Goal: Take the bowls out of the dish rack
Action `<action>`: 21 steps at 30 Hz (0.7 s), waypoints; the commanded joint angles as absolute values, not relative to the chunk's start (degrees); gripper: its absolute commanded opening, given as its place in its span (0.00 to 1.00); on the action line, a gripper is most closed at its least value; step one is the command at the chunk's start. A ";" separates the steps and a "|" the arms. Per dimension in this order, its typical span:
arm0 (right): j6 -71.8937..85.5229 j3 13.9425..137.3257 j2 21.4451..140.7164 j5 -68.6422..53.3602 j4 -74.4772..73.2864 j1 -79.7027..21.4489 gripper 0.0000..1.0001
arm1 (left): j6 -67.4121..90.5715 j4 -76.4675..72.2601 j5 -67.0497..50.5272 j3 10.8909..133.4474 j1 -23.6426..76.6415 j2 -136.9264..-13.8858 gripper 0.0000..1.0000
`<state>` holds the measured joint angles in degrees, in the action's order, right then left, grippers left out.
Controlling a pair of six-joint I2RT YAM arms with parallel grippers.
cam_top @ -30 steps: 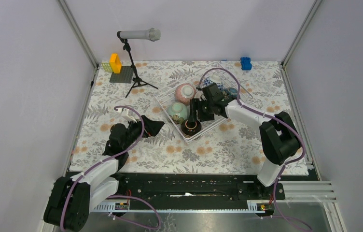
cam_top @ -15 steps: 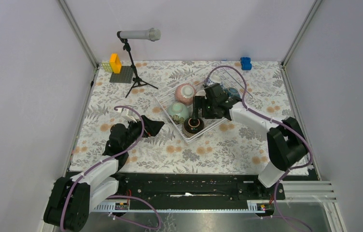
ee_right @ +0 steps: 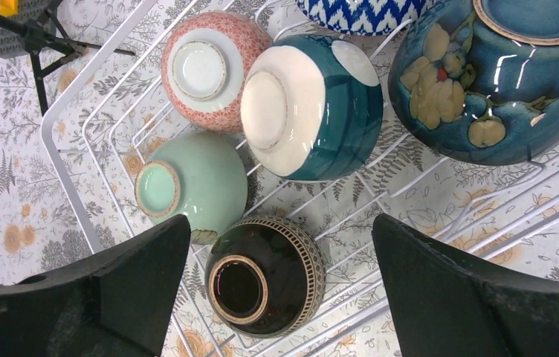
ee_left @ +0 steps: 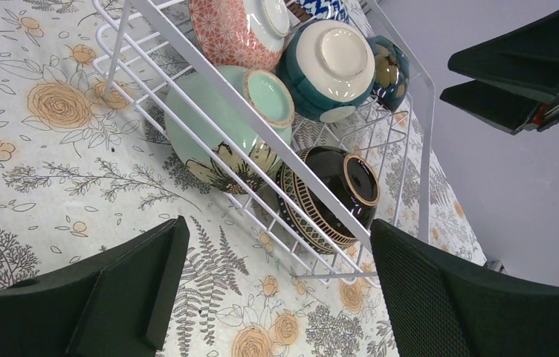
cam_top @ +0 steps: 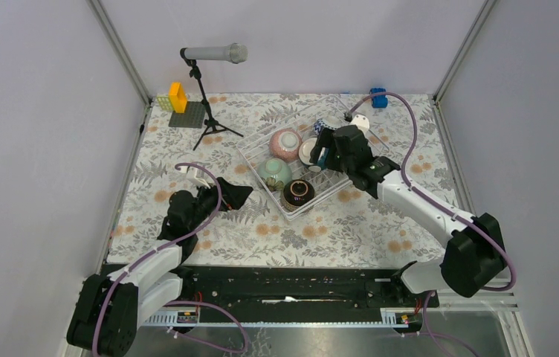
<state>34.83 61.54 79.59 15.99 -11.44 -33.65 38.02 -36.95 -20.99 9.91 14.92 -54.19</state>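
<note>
The white wire dish rack (cam_top: 256, 165) stands at mid-table with several bowls, bottoms up or on their sides. In the right wrist view I see the pink bowl (ee_right: 213, 71), teal-and-white bowl (ee_right: 310, 104), zigzag bowl (ee_right: 362, 13), dark teal and gold bowl (ee_right: 499, 82), mint bowl (ee_right: 191, 182) and dark brown bowl (ee_right: 265, 275). My right gripper (ee_right: 280, 290) hangs open and empty above the rack, toward its back. My left gripper (ee_left: 276, 297) is open and empty, above the cloth left of the rack, facing the mint (ee_left: 224, 126) and dark brown (ee_left: 328, 197) bowls.
A microphone on a tripod (cam_top: 206, 89) stands at the back left. Beside it is a grey baseplate with yellow bricks (cam_top: 187, 111). A blue brick (cam_top: 378, 97) lies at the back right. Walls close in the floral cloth on three sides.
My right gripper has lifted away from the dark brown bowl and pulled back toward the rear right, still empty. The bowls and the left arm have not moved.
</note>
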 commanded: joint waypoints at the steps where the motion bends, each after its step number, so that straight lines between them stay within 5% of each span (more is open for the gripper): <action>1: 34.72 60.05 80.18 17.09 -4.34 -33.84 1.00 | 37.89 -39.12 -21.16 10.88 15.10 -53.48 0.97; 9: 30.69 65.50 88.34 3.08 -4.84 -26.35 1.00 | 37.67 -39.10 -20.75 10.73 15.07 -53.28 0.97; 21: 29.58 69.72 96.09 2.13 -5.89 -24.56 1.00 | 37.71 -39.17 -21.08 10.73 15.12 -52.86 0.99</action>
<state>30.46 67.18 94.76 3.25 -6.98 -25.19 38.00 -36.93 -20.95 9.91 14.92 -54.04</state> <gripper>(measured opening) 0.994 0.986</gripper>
